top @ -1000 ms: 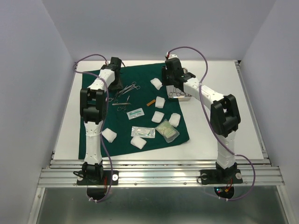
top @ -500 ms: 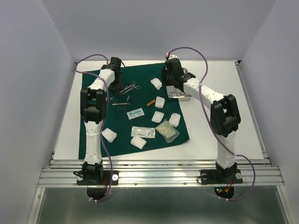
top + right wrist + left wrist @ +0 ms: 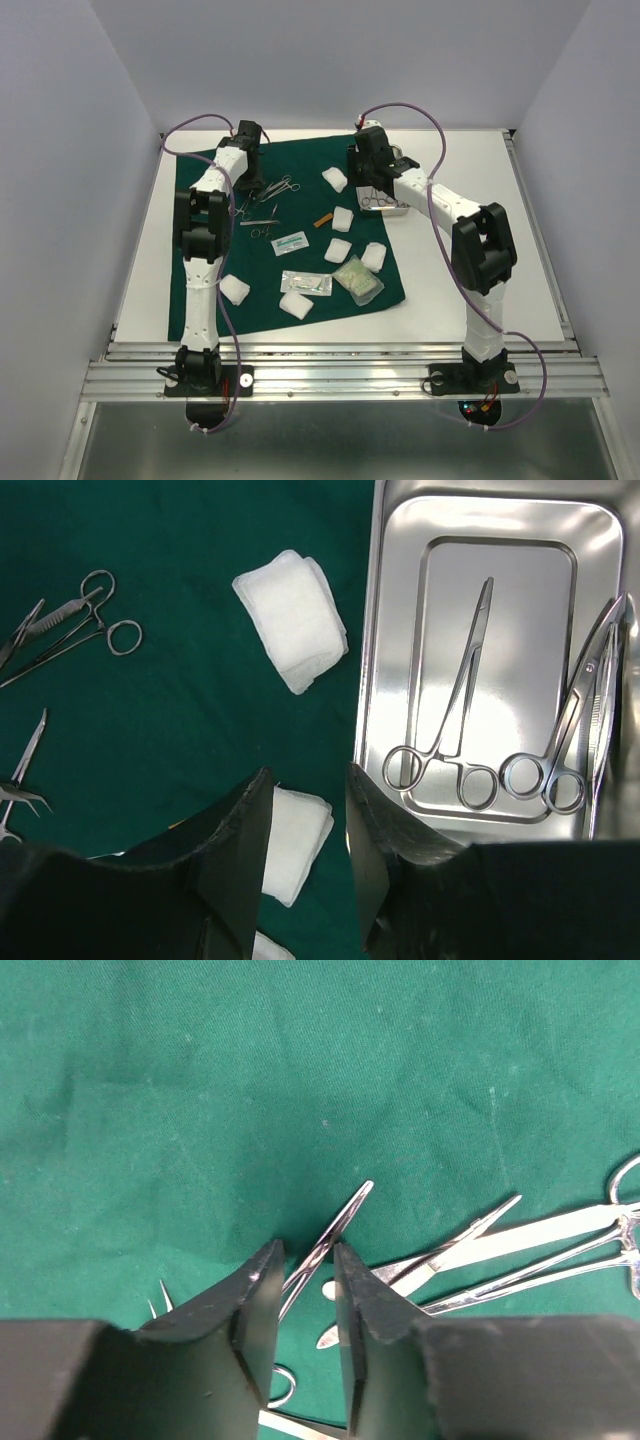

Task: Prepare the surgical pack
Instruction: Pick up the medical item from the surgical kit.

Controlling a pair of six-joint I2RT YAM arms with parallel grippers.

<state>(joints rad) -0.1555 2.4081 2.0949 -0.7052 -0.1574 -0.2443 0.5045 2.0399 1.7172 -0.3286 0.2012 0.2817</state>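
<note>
Left gripper [image 3: 305, 1252] stands narrowly released astride slender curved steel forceps [image 3: 335, 1225] lying on dark green cloth drape [image 3: 250, 1080], so centre on the shank before clamping; right gripper [image 3: 308, 780] released, empty, beside rectangular steel tray [image 3: 500, 520].

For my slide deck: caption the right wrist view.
Open right end effector poised over the green drape beside a steel tray holding ring-handled instruments; gauze pads alongside.

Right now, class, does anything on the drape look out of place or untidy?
Yes. Several instruments lie crossed in a loose heap on the drape by the left gripper, while others sit in the tray. Gauze pads are scattered unevenly. Nothing looks spilled or damaged.
</note>
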